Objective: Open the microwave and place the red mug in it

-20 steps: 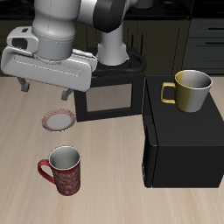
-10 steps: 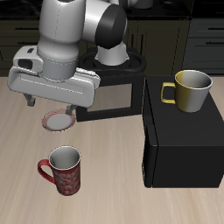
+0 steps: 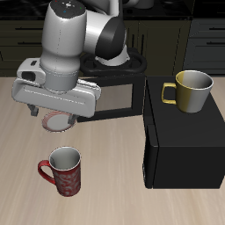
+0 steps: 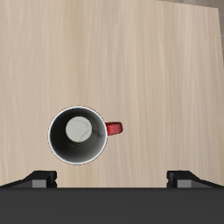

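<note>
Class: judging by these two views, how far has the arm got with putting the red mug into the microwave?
Done: the microwave door stands swung open. In hand: the gripper, holding nothing, hangs over the table above the red mug, which stands upright. Left: grasping the mug and setting it inside. The yellow mug sits on top of the microwave.

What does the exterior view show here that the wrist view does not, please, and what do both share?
Only the exterior view shows the microwave with its door swung open, the yellow mug on top of it, a small round dish on the table, and the arm. Only the wrist view looks straight down into the red mug, showing its grey-white inside. Both show the red mug upright on the wooden table.
</note>
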Robot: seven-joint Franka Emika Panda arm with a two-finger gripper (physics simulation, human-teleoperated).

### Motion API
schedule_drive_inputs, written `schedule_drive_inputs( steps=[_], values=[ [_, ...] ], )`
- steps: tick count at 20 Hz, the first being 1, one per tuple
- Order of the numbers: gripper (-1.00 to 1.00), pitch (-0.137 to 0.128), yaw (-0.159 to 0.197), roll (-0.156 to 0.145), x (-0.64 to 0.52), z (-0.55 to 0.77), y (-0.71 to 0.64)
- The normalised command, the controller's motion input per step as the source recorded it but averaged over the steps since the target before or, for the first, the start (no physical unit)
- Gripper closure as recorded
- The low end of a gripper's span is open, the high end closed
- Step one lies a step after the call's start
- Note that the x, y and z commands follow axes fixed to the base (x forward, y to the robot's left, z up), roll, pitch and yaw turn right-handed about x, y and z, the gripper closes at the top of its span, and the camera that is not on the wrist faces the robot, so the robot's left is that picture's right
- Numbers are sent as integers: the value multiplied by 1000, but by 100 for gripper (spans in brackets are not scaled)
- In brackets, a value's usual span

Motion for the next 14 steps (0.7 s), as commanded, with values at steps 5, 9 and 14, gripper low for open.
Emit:
schedule_drive_inputs(
  steps=[5,9,14],
  values=[
    [-100,11,-33,-15,38,-194,-64],
    [-100,16,-12,-1,33,-264,13],
    [-100,25,6,14,34,-282,35]
  ],
)
